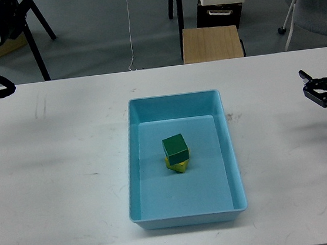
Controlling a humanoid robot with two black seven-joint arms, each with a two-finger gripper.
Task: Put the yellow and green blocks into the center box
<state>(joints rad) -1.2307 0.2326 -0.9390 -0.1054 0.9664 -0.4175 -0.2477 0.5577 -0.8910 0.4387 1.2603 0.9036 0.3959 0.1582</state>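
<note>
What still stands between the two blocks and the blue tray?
Nothing visible. The green block sits on the yellow block inside the light blue tray. The right gripper is off to the side, open and empty.

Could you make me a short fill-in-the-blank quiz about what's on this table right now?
1. The green block sits on top of the ____ block.
2. Both blocks lie inside the light ____ tray.
3. The right gripper hangs over the white table, to the ____ of the tray as seen from the head view.
4. The right gripper holds ____ between its fingers.

Missing words: yellow; blue; right; nothing
</note>
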